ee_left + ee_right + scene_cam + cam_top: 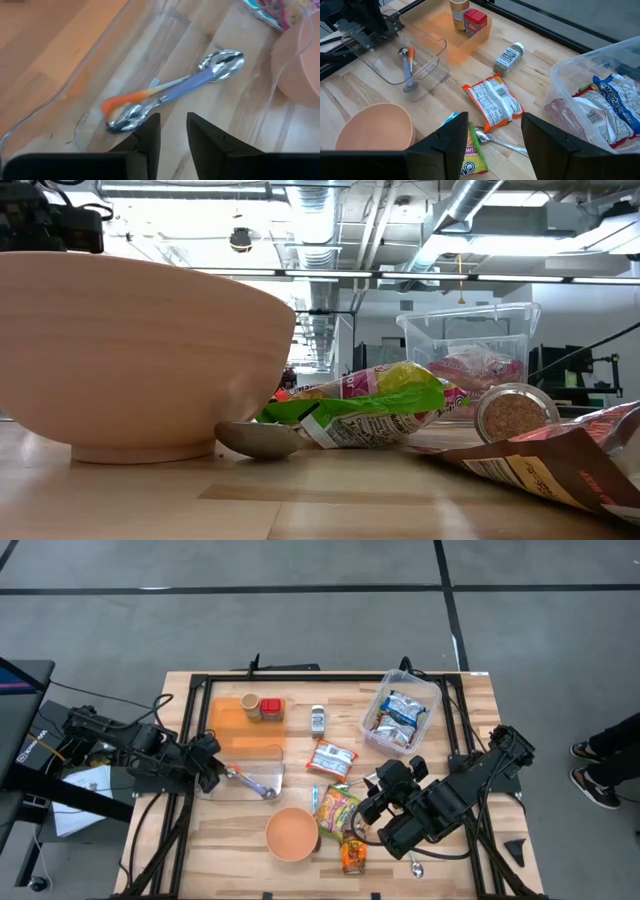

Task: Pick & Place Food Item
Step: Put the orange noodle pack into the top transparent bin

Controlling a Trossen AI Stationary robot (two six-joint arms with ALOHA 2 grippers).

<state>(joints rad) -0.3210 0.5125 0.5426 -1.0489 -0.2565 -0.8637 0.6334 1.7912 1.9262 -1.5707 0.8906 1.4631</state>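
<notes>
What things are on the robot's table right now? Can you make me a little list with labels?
bowl: pink bowl, near the table's front edge
clear tray: clear tray holds a spoon
snack tub: clear bin full of snack packets
loose snacks: orange packet, green bag
spice bottle: spice bottle, lying down
left gripper: left gripper over the spoon, slightly open
right gripper: right gripper open, empty

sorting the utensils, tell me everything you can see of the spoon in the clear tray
The spoon looks like shiny metal, with a bluish-purple sleeve around its handle and a bowl-shaped end at one tip. It lies flat and diagonal on the floor of the clear tray, crossing an orange-tipped utensil. The left gripper hovers just over its nearer end, jaws slightly apart, holding nothing.
</notes>
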